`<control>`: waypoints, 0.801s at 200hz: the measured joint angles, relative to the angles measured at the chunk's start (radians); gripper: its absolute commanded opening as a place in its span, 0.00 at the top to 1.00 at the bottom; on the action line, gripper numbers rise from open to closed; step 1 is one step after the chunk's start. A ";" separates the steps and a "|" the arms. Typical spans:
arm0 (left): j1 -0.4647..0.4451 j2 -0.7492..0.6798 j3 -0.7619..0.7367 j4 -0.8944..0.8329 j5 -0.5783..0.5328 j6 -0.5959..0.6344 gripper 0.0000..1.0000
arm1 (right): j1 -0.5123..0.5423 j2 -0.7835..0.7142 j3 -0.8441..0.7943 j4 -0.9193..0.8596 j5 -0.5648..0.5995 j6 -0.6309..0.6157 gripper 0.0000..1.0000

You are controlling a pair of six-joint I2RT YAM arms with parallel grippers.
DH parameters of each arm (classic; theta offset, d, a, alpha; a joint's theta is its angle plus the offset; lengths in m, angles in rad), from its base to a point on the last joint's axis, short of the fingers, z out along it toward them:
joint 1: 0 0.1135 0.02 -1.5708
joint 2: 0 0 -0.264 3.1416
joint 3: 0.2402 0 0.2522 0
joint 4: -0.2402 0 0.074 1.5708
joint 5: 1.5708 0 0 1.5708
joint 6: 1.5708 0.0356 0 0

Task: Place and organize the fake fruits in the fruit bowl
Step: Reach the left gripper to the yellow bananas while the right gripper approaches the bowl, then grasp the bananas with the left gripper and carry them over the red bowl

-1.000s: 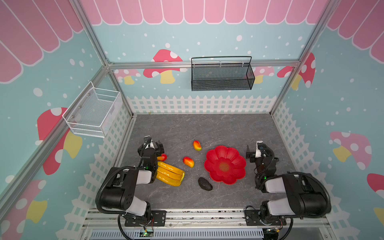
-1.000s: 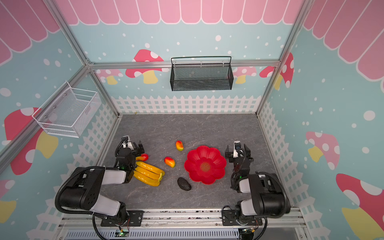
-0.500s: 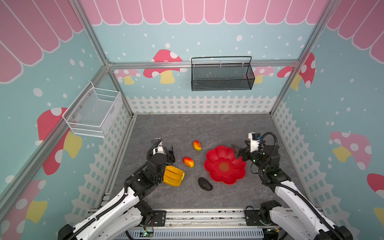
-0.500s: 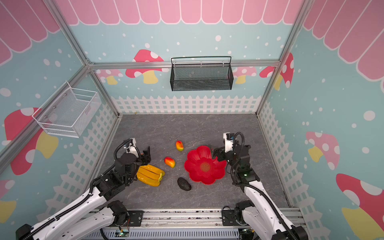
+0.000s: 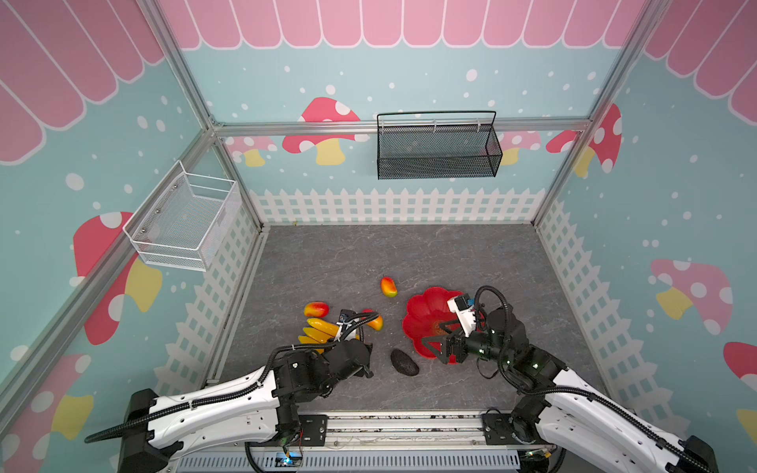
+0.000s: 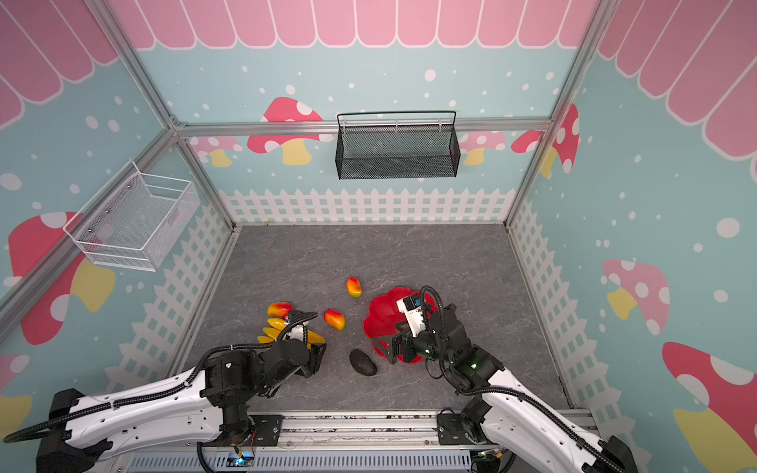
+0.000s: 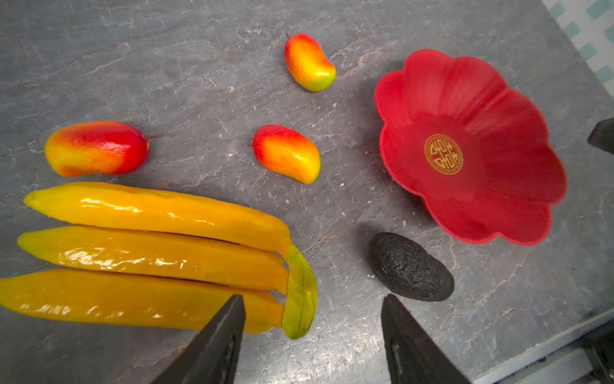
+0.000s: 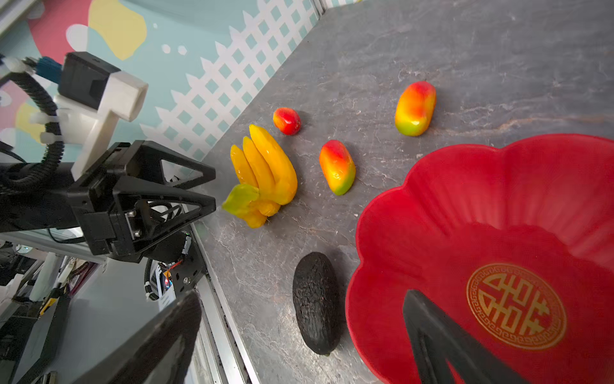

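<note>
Where the left arm is stretched low from the near edge of the bench, the left gripper is held just short of the green stem of the bananas. Its jaws are set partly apart and nothing is gripped between them. The right arm is bent at the elbow and reached in from the near right corner. The right gripper is turned sideways over the near rim of the bowl, with its jaws spread wide and nothing held. In the right wrist view one finger is seen over the bowl's inside and the other outside it. The bowl is set a little right of the bench's middle, nearer the near edge, and all the fruits are found outside it on the grey, slate-veined surface. It is shaped as a smooth red flower with scalloped petals and fluted walls, and a round gold emblem is printed at its centre. The bananas, glossy yellow fingers joined at the stem, are laid toward the left edge. The left mango is placed just beside them on their far side, the middle mango between bananas and bowl, and the far mango beyond the bowl's far left rim. All three are small, kidney-shaped and shaded from red through orange to yellow-green. The avocado, dark, oval, rough and matt, is laid near the near edge, just beside the bowl's rim but apart from it.
</note>
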 measured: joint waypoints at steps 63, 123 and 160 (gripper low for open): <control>0.006 0.153 -0.005 0.007 -0.025 -0.002 0.40 | 0.000 0.047 -0.005 0.011 0.002 0.005 0.02; 0.060 0.246 -0.018 0.069 0.009 0.020 0.46 | 0.000 0.088 -0.005 0.031 -0.010 0.002 0.02; 0.089 0.277 -0.029 0.090 0.044 0.031 0.53 | 0.000 0.071 -0.009 0.036 -0.009 0.001 0.02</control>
